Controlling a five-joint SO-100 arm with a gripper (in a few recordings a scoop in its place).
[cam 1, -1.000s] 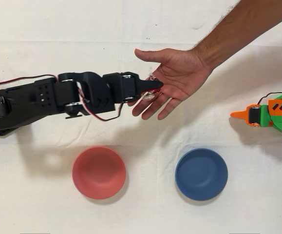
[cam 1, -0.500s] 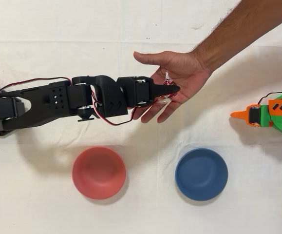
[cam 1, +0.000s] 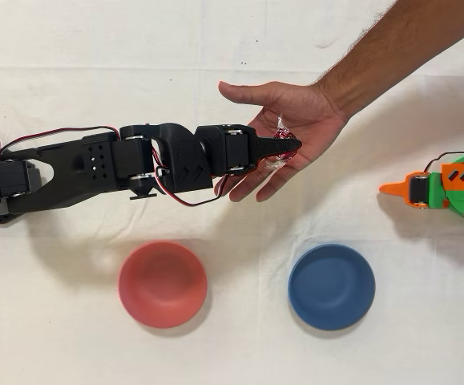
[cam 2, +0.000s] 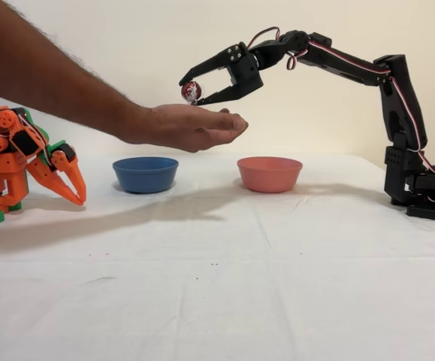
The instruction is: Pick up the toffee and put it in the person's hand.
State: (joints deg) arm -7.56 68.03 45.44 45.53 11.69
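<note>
While the person's hand [cam 2: 191,126] lies palm-up left of the arm in the fixed view, the gripper [cam 2: 190,92] pinches the toffee [cam 2: 191,92] just above it.

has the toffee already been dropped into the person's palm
No, in the fixed view the toffee is clamped in the gripper just above the person's hand.

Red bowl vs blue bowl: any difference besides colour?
The red bowl sits below the black arm in the overhead view; the blue bowl sits below the person's hand. In the fixed view, the red bowl stands right of the blue one. Both are upright, empty, similar in size.
</note>
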